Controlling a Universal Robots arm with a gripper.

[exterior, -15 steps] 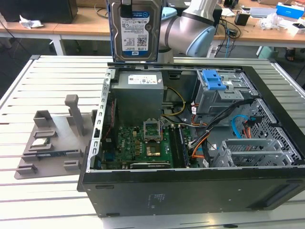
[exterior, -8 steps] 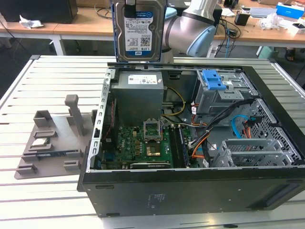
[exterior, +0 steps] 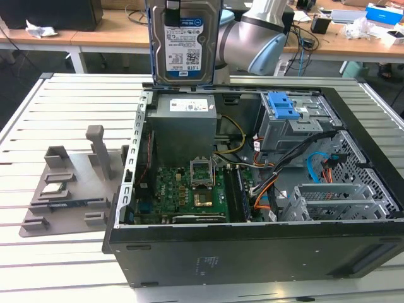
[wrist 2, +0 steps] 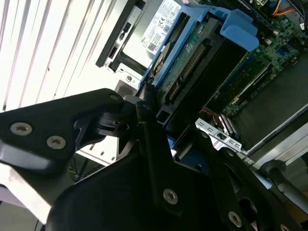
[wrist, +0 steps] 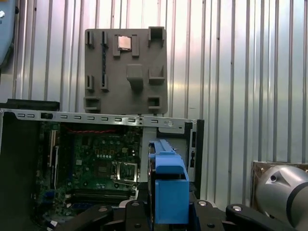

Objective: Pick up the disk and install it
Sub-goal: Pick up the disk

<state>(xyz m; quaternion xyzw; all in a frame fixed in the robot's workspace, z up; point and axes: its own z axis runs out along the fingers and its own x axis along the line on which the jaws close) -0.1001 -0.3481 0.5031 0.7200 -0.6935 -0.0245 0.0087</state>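
Black gripper [wrist 2: 150, 115] linkage sits closest to the lens, jaws drawn in tight on the narrow end of the disk [wrist 2: 192, 62], clamping its blue carrier frame. In the exterior view the disk hangs upright, label outward, above the far wall of the open computer case [exterior: 252, 252], over the power supply [exterior: 186, 123]. Case holds motherboard [exterior: 189, 189], drive cage [exterior: 297, 123] with blue latch [exterior: 282, 106], cables [exterior: 297, 153]. Arm [exterior: 252, 38] elbow bent behind the case. Grey fixture tray [exterior: 69, 183] just beside the case.

Slatted white table [exterior: 57, 268], wooden desks [exterior: 107, 35] behind
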